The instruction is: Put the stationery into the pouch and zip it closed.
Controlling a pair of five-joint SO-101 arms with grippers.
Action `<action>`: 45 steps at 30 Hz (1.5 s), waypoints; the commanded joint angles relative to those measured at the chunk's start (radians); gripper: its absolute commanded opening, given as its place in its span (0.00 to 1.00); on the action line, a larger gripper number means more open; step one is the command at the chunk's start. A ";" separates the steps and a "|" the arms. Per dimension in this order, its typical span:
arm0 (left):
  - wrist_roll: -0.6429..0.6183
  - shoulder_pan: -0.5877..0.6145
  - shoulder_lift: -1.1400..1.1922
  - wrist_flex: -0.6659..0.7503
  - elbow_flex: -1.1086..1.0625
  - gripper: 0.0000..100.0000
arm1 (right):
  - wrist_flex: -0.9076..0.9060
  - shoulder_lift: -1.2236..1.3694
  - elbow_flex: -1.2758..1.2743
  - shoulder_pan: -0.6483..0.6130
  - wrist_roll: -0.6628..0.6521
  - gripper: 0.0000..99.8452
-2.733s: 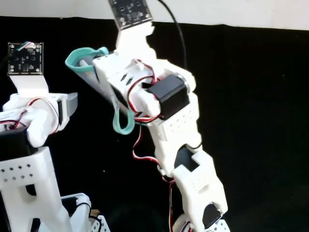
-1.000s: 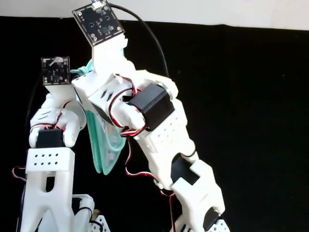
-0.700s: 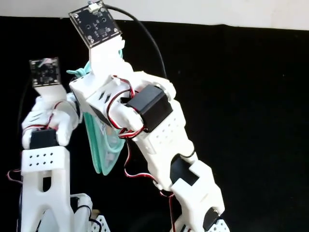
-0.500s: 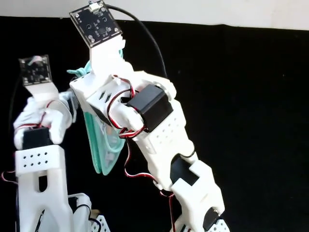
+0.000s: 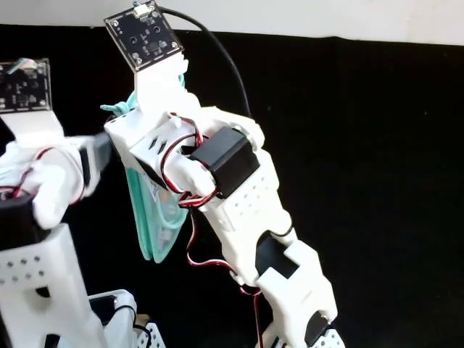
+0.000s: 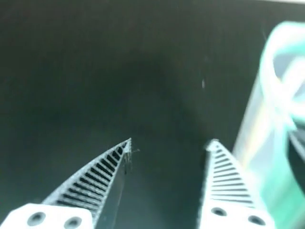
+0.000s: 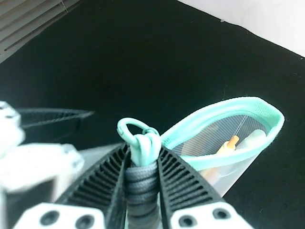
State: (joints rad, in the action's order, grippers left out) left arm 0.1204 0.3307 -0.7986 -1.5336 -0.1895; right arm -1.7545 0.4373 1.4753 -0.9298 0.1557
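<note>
A pale wall [image 5: 348, 18] runs along the far edge of the counter [image 5: 391, 159], which is black all over.

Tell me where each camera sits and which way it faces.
High view: fixed off the arms, looking down at both; the pouch hangs from one.
Left wrist view: on the left wrist, looking along the open left gripper at black cloth.
Right wrist view: on the right wrist, looking along the right gripper, shut on the pouch's cord.
Shared: all three show the pouch.
</note>
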 commanded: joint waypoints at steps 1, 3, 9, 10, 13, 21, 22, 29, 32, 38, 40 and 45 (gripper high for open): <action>0.071 0.012 -0.015 -0.166 0.131 0.29 | -0.008 -0.051 0.008 -0.007 0.011 0.01; 0.094 0.012 -0.015 -0.210 0.170 0.29 | -0.008 -0.051 0.008 -0.007 0.009 0.01; 0.106 0.007 -0.015 -0.221 0.191 0.29 | -0.008 -0.051 0.008 -0.007 0.008 0.01; 0.104 0.007 -0.016 -0.221 0.191 0.29 | -0.008 -0.051 0.008 -0.007 0.008 0.01; 0.100 0.005 -0.036 -0.227 0.188 0.29 | -0.008 -0.051 0.008 -0.007 0.008 0.01; 0.037 -0.153 -0.236 -0.232 0.140 0.29 | -0.008 -0.051 0.008 -0.007 0.006 0.01; 0.015 -0.180 -0.251 -0.232 0.124 0.29 | -0.008 -0.051 0.008 -0.007 0.006 0.01; -0.014 -0.183 -0.272 -0.155 0.007 0.29 | -0.008 -0.054 0.010 -0.007 0.006 0.01; -0.014 -0.179 -0.272 -0.109 -0.024 0.29 | -0.008 -0.054 0.010 -0.007 0.006 0.01; -0.014 -0.177 -0.274 -0.061 -0.077 0.29 | -0.008 -0.054 0.010 -0.007 0.006 0.01; -0.014 -0.177 -0.274 -0.044 -0.088 0.29 | -0.008 -0.054 0.010 -0.008 0.006 0.01; -0.015 -0.145 -0.274 0.041 -0.156 0.29 | -0.008 -0.054 0.010 -0.010 0.006 0.01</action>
State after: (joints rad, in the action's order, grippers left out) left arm 0.1128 0.1511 -1.0687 -1.5505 -0.3230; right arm -1.7545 0.4373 1.4753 -0.9298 0.1557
